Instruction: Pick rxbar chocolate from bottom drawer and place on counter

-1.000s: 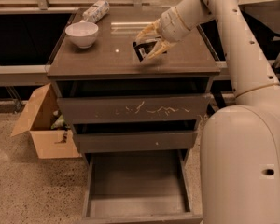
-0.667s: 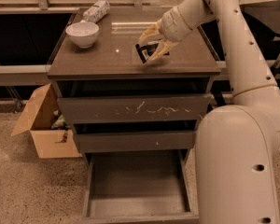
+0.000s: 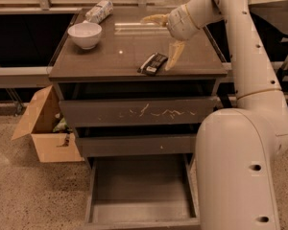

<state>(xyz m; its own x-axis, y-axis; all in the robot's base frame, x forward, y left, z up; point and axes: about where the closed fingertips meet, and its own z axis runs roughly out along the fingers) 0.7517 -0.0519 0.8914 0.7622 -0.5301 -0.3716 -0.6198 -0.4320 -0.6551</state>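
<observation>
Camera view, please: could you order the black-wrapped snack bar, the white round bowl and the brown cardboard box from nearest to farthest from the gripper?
1. Black-wrapped rxbar chocolate, on the glossy dark counter beside the open gripper.
2. White round bowl, counter's far left.
3. Brown cardboard box, on the floor, left.

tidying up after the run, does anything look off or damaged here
White scratches mar the top drawer front. The rxbar chocolate lies askew near the front edge of the counter, by the open gripper. The bottom drawer stands open.
</observation>
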